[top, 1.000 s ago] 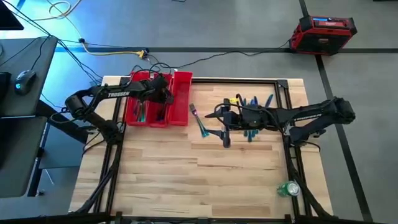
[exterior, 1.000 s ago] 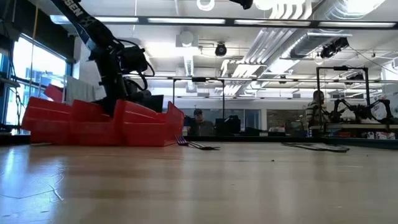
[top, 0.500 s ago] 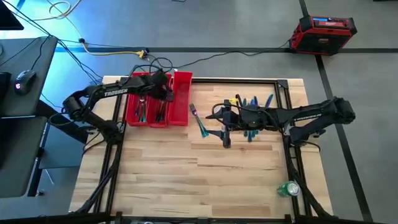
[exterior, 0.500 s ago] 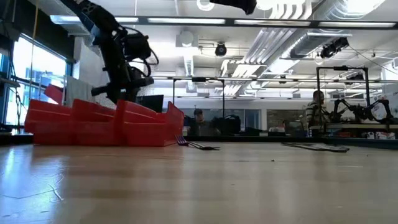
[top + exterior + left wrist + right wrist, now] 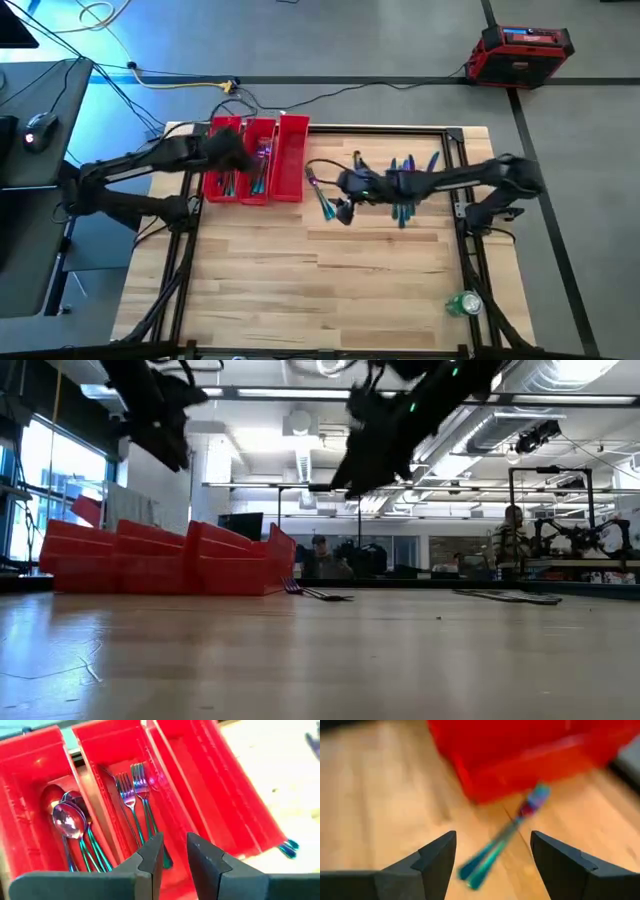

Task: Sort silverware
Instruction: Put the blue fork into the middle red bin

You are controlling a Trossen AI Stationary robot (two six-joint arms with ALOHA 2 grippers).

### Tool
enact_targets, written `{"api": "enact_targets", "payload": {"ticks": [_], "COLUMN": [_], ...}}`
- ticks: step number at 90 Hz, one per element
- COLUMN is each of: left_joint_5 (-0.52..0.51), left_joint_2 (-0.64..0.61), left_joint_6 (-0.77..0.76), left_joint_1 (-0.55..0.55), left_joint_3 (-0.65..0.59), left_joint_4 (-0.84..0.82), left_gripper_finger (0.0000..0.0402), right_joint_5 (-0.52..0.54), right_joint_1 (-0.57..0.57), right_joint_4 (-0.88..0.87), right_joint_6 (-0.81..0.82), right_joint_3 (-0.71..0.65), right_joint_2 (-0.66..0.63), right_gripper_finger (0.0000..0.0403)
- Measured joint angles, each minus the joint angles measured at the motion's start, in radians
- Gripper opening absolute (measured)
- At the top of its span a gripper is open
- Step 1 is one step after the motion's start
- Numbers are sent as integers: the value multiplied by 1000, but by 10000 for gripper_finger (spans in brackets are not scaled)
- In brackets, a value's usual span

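Between the wide-open jaws of the right gripper (image 5: 492, 865) lie two loose pieces of silverware (image 5: 505, 840), slim and rainbow-coloured, flat on the table (image 5: 300, 270) just in front of the red tray (image 5: 292, 160); I cannot tell if they are forks or knives. The step in hand, as I judge it, is to pick one of these pieces. To do it well, the jaws should come down with one piece only in the middle of the gap, the two fingers on either long side of its handle, and close low, near the wood, because such a thin flat piece slips easily. The two pieces lie close together, so the jaws should aim at the outer one, or push them apart first. At present the right jaws hold nothing and touch nothing. More silverware (image 5: 405, 190) lies in a group on the table behind the right gripper, beside its arm. The left gripper (image 5: 172, 855) hangs above the tray with its jaws open only a little and empty; beyond its jaws the forks (image 5: 135, 800) lie in the middle compartment, the spoons (image 5: 70, 825) in the compartment next to it, and the third compartment is bare.
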Motion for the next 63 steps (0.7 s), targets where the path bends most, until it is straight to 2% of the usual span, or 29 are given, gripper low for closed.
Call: {"api": "enact_targets", "payload": {"ticks": [19, 32, 42, 53, 63], "left_joint_5": [-132, -192, -217, -234, -242], "left_joint_2": [-49, -30, -12, 8, 23], "left_joint_6": [-78, -86, -102, -104, -105], "left_joint_1": [-172, -239, -271, -298, -317], "left_joint_3": [0, 0, 0, 0, 0], "left_joint_4": [-12, -11, -11, -10, -10], "left_gripper_finger": [67, 67, 67, 67, 67], "right_joint_5": [-31, -43, -11, 0, -1], "right_joint_1": [-65, -73, -73, -78, -82], "right_joint_4": [10, 14, 13, -5, -26], "right_joint_6": [61, 62, 68, 90, 110], "right_joint_3": [37, 112, 160, 187, 188], "right_joint_2": [209, 334, 397, 425, 426], "right_gripper_finger": [243, 243, 235, 199, 134]}}
